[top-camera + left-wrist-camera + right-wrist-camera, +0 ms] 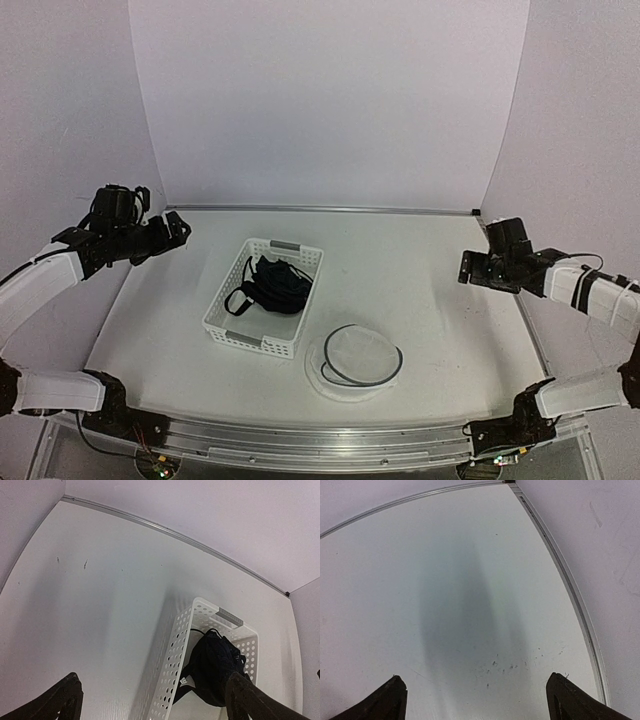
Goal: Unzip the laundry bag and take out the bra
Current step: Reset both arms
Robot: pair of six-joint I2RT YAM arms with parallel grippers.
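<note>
Our left gripper (176, 228) hangs above the table (430, 320) at its 9 o'clock edge. Its jaws are spread wide, and it holds and touches nothing. In the wrist view its fingers (67, 695) frame the tabletop and the white basket (222, 325). Our right gripper (467, 268) hangs at the 3 o'clock edge, likewise wide apart and gripping nothing, its fingertips (392, 692) above the tabletop. The bra (272, 285) lies bundled inside the basket, near the table's centre. The laundry bag (356, 358) lies flattened on the table at 5 o'clock from the basket, just beside its near corner and well apart from both grippers.
</note>
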